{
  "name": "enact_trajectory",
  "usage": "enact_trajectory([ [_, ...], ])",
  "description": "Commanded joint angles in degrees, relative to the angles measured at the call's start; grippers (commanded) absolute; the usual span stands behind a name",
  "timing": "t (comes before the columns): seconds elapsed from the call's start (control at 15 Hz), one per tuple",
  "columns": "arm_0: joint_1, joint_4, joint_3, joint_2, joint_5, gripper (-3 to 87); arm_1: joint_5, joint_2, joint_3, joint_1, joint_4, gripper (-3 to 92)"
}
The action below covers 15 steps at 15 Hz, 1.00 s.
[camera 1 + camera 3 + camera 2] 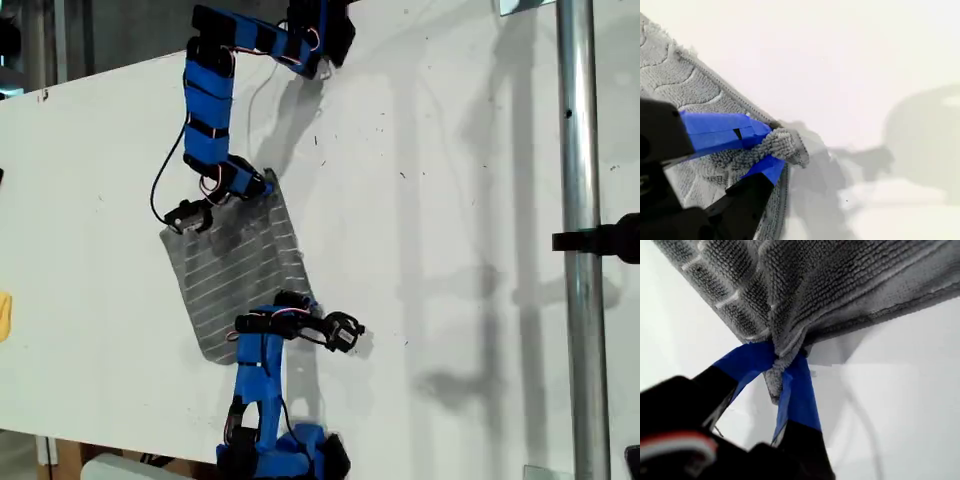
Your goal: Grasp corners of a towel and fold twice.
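My first pincer (782, 365) is clamped tight on a corner (774, 385) of the towel (840, 285). Its two blue-taped fingers meet in a narrow V with the cloth bunched into a thick twist between them. From that pinch the towel fans out in soft folds. It is a nubby grey terry with thin white stripes and a stitched hem, and it casts a shadow on the smooth white table (900, 405).

My second pincer (772, 150) is likewise closed on a corner (787, 145). The looped pile is squeezed into a fuzzy, rounded tuft that pokes out past the blue tips. Beside it the towel (670, 75) lies flat, showing a wavy raised pattern and a corded border.

In the exterior view the towel (235, 265) is a roughly square grey sheet. It is spread on the table (450, 200) between the two arms' bases, in the exterior view's left half, and its stripes run slantwise. One blue arm (210, 110) reaches from the table's far edge to the towel's far corner on the exterior view's right. The other blue arm (258, 370) reaches from the near edge, with its black tip just past the towel's side on the exterior view's right. I cannot tell from the wrist views which arm is which. A small yellow object (4, 315) sits at the exterior view's left edge of the table, well apart from the towel.
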Motion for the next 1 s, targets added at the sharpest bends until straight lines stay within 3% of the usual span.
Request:
enact_trajectory([
  [0.0, 3.3, 4.7, -1.1, 8.2, -2.1, -2.9, 4.6, 7.1, 2.0, -4.0, 3.9, -0.3],
  [0.33, 19.2, 5.4, -0.7, 19.0, -8.9, -2.9, 25.6, 33.8, 10.7, -25.1, 12.4, -0.3],
  [0.53, 25.0, 0.5, -0.3, 21.4, -13.2, -2.9, 36.3, 35.3, 6.9, -39.5, 11.9, -0.3],
  [0.73, 19.5, -0.2, 0.2, 22.6, -9.9, -2.9, 33.2, 30.8, 0.5, -34.5, 14.6, -0.3],
  [0.93, 8.0, 5.5, 0.4, 24.2, -3.6, -2.9, 23.0, 29.6, -0.7, -17.8, 14.0, -0.3],
])
